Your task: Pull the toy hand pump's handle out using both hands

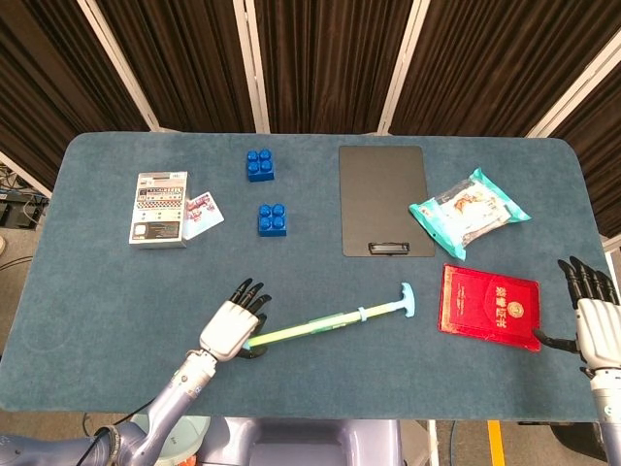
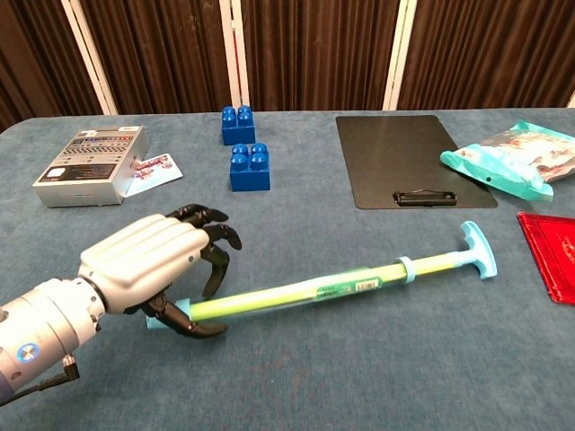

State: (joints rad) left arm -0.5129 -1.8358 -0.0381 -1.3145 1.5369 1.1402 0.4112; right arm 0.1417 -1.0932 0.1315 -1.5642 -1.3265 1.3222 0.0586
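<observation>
Down near the front edge of the blue table, the left hand curls its fingers over the butt end of the toy hand pump, thumb tucked under the tube, so it holds that end. From there the pump lies slanted across the cloth, with its pale blue handle pointing away to the right and further back than the held end; the handle sits a little short of the red booklet, not touching it. At the table's right edge the right hand hovers with fingers spread and nothing in them, just beside the booklet's far corner and well apart from the pump. Behind the pump lie a black clipboard and a teal snack packet to its right. Two blue building bricks sit left of the clipboard, and a grey box with a card beside it lies further left
</observation>
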